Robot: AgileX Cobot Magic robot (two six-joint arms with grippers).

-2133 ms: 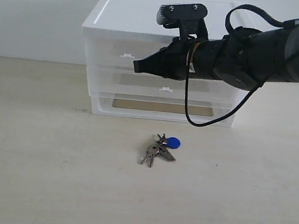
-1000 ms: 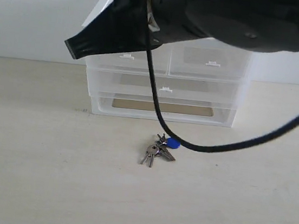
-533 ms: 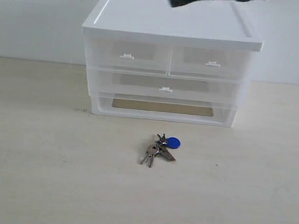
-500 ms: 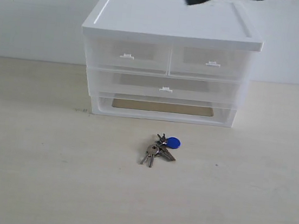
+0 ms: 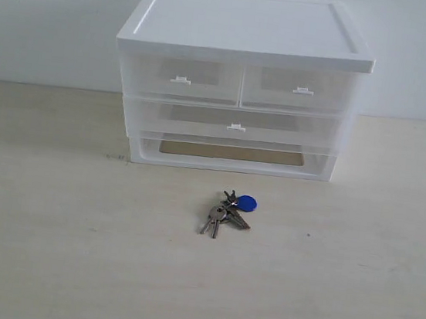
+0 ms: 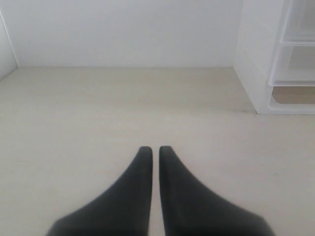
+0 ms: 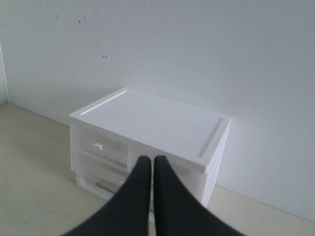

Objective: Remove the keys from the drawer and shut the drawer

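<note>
The right gripper (image 7: 150, 164), closed empty like the left gripper (image 6: 155, 152), had withdrawn; the keys (image 5: 226, 210) lay out front and the drawer (image 5: 179, 85) seemed shut, the task likely finished.

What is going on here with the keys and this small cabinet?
Nothing is being handled right now. The keys lie on the table in front of the cabinet, and the small left drawer looks closed. Both grippers are shut and empty. The left gripper hovers low over bare table beside the cabinet, and the right gripper is held high, facing the cabinet's top. The job seems done.
</note>
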